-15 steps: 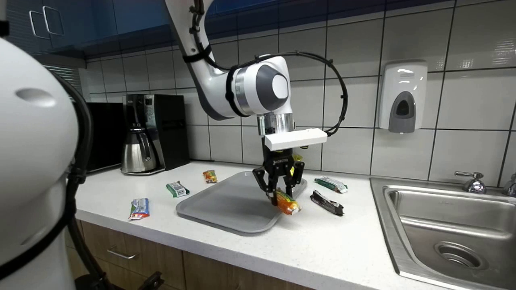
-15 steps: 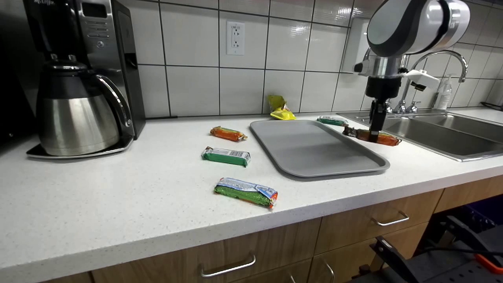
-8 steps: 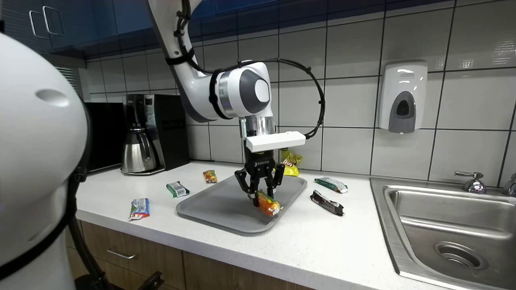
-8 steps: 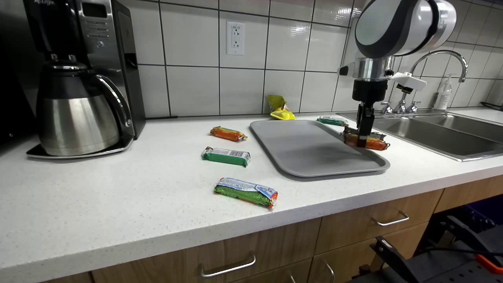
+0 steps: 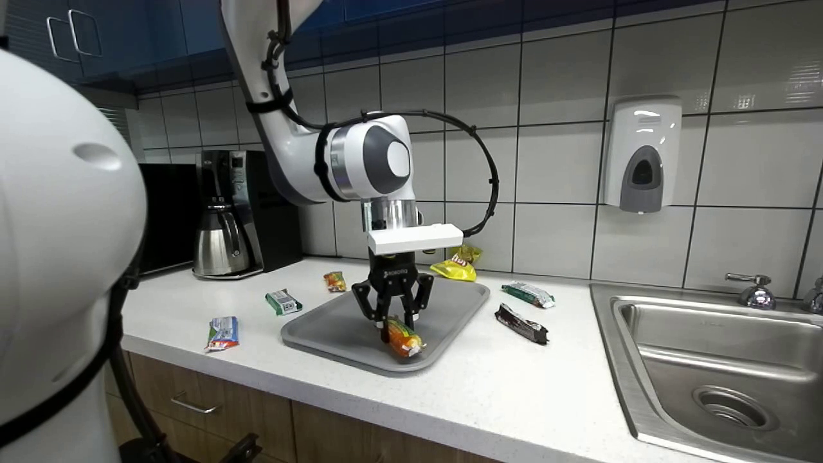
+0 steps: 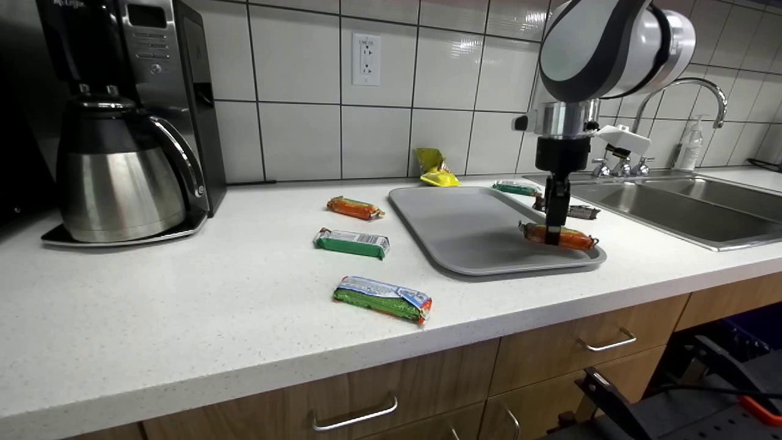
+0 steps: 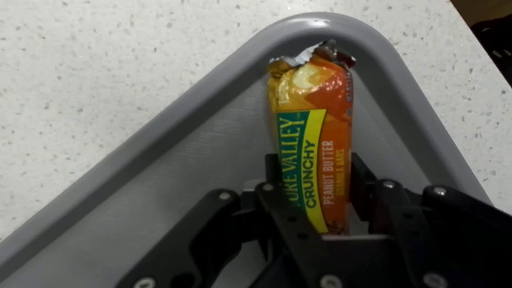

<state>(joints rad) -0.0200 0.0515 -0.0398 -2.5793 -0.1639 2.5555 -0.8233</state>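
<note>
One coffee machine (image 6: 153, 46), its Mr. Coffee lettering clipped at the top in an exterior view, stands farthest left of the gripper (image 5: 397, 326), with a steel carafe (image 5: 218, 249) on its base. Nearer the gripper, on its left, three wrapped bars lie on the countertop (image 5: 514, 386): a blue, green and red bar (image 5: 222, 333), a green bar (image 5: 283, 301) with a barcode and an orange bar (image 5: 334, 281), their small print too blurred to read. Beneath the gripper lies the grey tray (image 5: 334, 325). The gripper's black body is marked ROBOTIQ, and its jaws are partly closed, gripping a Nature Valley granola bar (image 7: 314, 132) by both long sides; in the wrist view its wrapper shows URE VALLEY, CRUNCHY, PEANUT BUTTER and GRANOLA BARS. This bar is over the tray, its crimped end near a corner; whether it touches I cannot tell. Behind and just right of the gripper, a yellow snack bag (image 5: 454, 269) stands by the tiled wall (image 5: 559, 167), lettering unreadable. Farther right of the gripper lie a green-and-silver bar (image 5: 528, 294) and a dark brown bar (image 5: 522, 323), their print illegible. Farthest right come a white soap dispenser (image 5: 643, 128), higher than the gripper, and the steel sink (image 5: 622, 350).
</note>
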